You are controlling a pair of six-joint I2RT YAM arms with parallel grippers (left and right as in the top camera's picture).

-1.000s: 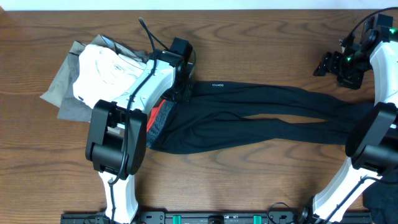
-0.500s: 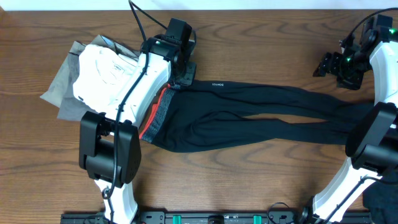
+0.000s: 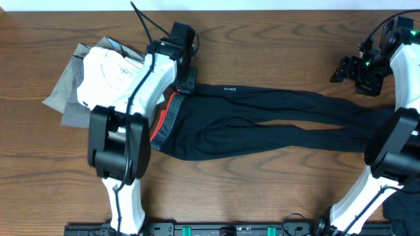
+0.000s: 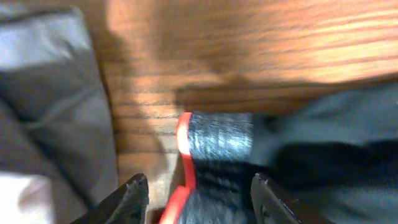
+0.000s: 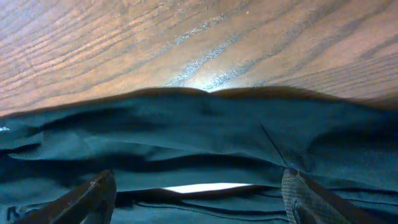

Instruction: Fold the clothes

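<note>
Long black leggings [image 3: 275, 115] lie flat across the table, legs pointing right. Their grey-speckled waistband [image 3: 167, 119] with its coral-red edge [image 4: 184, 134] sits at the left. My left gripper [image 3: 186, 77] hovers over the waistband's far corner. In the left wrist view the left gripper [image 4: 199, 183] is open, the waistband [image 4: 221, 140] lying loose between the fingers. My right gripper [image 3: 346, 67] hangs just beyond the far edge of the lower legs. In the right wrist view it [image 5: 199, 180] is open, with dark leg fabric [image 5: 186, 124] below.
A white garment [image 3: 111, 69] lies folded on a grey piece [image 3: 64, 95] at the far left, just beside the waistband. The grey piece [image 4: 56, 93] fills the left of the left wrist view. A dark piece [image 3: 401, 211] shows at the front right corner.
My left gripper has opened and let go of the waistband, then drawn back toward the far edge. The waistband now lies flatter and further left. The right arm has not moved.
</note>
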